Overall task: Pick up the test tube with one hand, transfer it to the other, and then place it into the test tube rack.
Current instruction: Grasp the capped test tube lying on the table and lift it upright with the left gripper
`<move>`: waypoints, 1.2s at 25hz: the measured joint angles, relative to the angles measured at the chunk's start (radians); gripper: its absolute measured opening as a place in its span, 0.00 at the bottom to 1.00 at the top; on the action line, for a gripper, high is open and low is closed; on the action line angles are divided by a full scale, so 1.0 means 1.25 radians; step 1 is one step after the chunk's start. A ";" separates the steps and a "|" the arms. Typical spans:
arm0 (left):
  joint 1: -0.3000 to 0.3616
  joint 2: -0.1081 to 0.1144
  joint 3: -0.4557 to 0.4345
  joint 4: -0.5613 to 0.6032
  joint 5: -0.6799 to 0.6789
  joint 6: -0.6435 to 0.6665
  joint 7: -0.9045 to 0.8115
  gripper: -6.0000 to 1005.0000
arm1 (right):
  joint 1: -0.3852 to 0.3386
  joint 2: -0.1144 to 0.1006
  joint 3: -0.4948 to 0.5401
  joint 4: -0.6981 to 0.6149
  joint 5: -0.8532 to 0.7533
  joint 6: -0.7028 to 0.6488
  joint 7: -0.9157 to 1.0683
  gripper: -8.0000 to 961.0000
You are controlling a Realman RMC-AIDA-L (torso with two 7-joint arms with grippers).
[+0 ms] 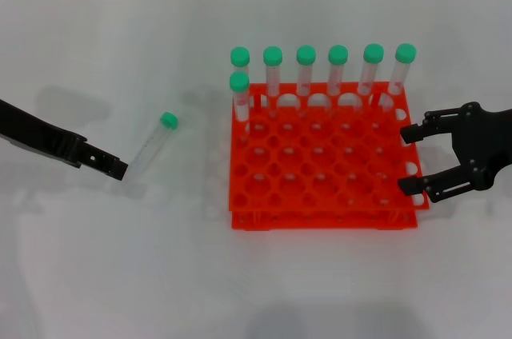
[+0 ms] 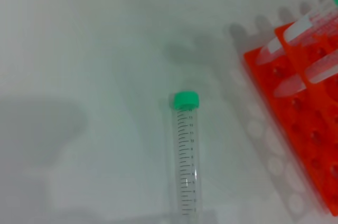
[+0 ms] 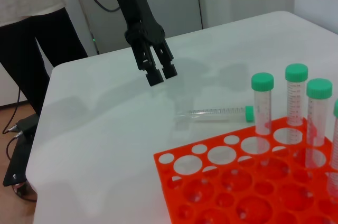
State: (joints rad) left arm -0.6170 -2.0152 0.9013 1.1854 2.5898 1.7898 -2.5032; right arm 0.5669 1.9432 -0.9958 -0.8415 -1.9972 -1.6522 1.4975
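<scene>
The left gripper [image 1: 114, 168] reaches in low from the left side of the white table [image 1: 120, 275], pointing toward the bottom end of the test tube [image 1: 154, 145]. Its fingers [image 3: 162, 73] are close together with only a thin gap between them, and they hold nothing. The tip is just beside the tube's clear end, but contact cannot be told.

The test tube lies flat on the table, left of the test tube rack [image 1: 320, 171] and apart from it, with its green cap [image 1: 168, 121] pointing away from the robot.

The right gripper [image 1: 418, 160] hovers at the right edge of the rack, its two fingers [image 1: 419, 185] spread wide and empty.

The orange-red rack holds seven capped tubes [image 1: 305, 75] standing upright: six in the far row, and one more in the next row at the left corner. The other holes are free.
</scene>
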 joint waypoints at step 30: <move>-0.096 -0.013 0.077 -0.227 0.090 -0.212 0.002 0.74 | 0.005 0.014 -0.022 -0.001 0.000 0.004 0.006 0.89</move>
State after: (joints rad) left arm -0.7369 -2.0316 0.9979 0.9018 2.7022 1.5249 -2.5004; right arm 0.5737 1.9613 -1.0237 -0.8422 -1.9972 -1.6473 1.5048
